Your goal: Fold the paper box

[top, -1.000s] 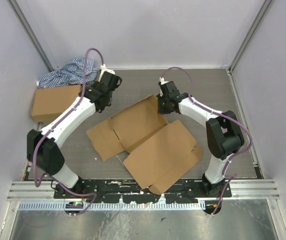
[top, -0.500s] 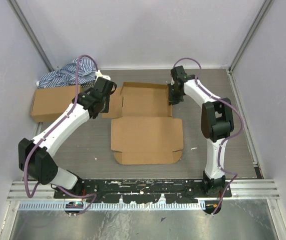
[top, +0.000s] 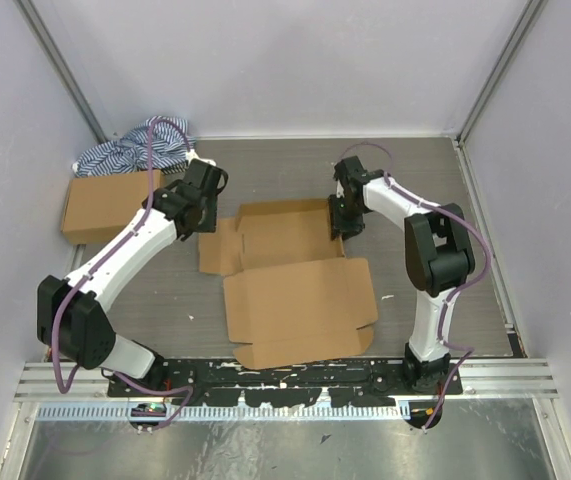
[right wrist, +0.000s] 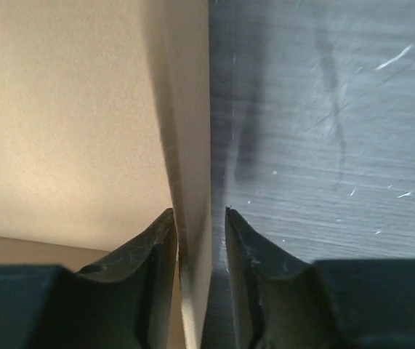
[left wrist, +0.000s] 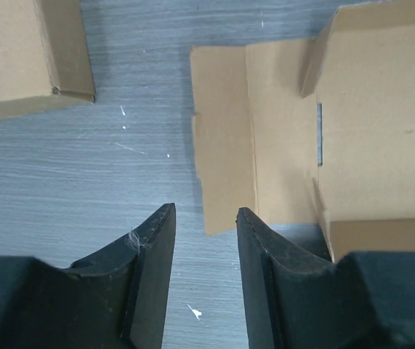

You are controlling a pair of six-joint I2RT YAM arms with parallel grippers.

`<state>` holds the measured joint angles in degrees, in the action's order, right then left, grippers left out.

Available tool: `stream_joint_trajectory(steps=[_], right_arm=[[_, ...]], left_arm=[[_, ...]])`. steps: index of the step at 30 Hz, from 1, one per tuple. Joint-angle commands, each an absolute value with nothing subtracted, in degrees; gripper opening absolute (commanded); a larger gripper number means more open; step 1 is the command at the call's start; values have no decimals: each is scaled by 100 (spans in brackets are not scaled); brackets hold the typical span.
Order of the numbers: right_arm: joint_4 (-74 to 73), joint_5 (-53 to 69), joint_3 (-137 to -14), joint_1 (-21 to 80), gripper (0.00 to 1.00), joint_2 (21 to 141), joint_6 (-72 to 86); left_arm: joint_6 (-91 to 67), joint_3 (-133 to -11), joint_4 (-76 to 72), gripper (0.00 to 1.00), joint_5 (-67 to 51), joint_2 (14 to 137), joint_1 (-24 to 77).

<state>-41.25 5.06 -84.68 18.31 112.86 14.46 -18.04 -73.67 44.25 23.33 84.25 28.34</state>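
The paper box [top: 300, 295] lies in the middle of the table as a brown sheet, its wide panel flat at the front. Behind that panel a shallow tray [top: 290, 232] has raised walls, and a flat flap [left wrist: 225, 145] sticks out on its left. My left gripper [top: 202, 215] hovers open over the bare table just off that flap's near corner, with nothing between its fingers [left wrist: 206, 211]. My right gripper [top: 341, 225] straddles the tray's upright right wall [right wrist: 189, 145]. Its jaws [right wrist: 200, 212] are open: the wall leans on the left finger and stands clear of the right one.
A smaller made-up cardboard box [top: 105, 205] sits at the left wall, its corner also showing in the left wrist view [left wrist: 18, 51]. A striped blue-and-white cloth [top: 130, 150] is bunched in the back left corner. Walls close in three sides.
The paper box has slid toward the near edge and turned slightly since half a second ago. The right gripper came along with its right wall and its jaws have parted. The left gripper has moved a little sideways and down.
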Motion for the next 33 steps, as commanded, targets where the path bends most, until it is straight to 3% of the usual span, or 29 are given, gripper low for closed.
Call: stream_joint_trajectory(steps=[1,2,6,15,16,19,20,21,22,23,24,26,29,33], right_arm=[[-4055,417,-8172,1885,47,10853,1456],[-4023,334,-8219,1880,52,10830,1499],[-4044,117,-8707,1881,55,10954,1583],[-4009,63,-9554,1880,53,10992,1831],[-3978,28,-9583,1880,51,10889,1845],[-3720,-275,-9474,1873,32,10087,1944],[-3232,-316,-9253,1875,22,9674,2100],[-2940,-369,-9004,1880,20,9300,2421],[-2586,-311,-8672,1881,41,8951,2606],[-1995,49,-8223,1860,53,8683,2394],[-1430,703,-7787,1806,53,8475,2030],[-1199,1533,-7525,1746,5,8346,1887],[-1208,1346,-7262,1706,1,8343,2098],[-1401,2506,-7284,1130,1,8617,2798]], left_arm=[[-1940,-7172,4387,46,2158,8259,2813],[-1950,-7158,4388,46,2174,8250,2813],[-1978,-7070,4429,46,2288,8106,2808],[-2186,-6577,4419,47,2348,7527,2674],[-2207,-6537,4423,46,2329,7480,2672],[-2260,-6456,4430,47,2271,7327,2663],[-2279,-6421,4427,47,2259,7322,2663],[-2303,-6354,4391,47,2232,7084,2663],[-2338,-6302,4312,46,2201,7004,2663],[-2380,-6229,4227,47,2157,6923,2663],[-2400,-6145,4114,46,2101,6857,2656],[-2446,-6047,3999,47,2006,6786,2650],[-2521,-5992,4004,47,1904,6777,2639],[-2591,-5866,3849,46,1733,6656,2637]])
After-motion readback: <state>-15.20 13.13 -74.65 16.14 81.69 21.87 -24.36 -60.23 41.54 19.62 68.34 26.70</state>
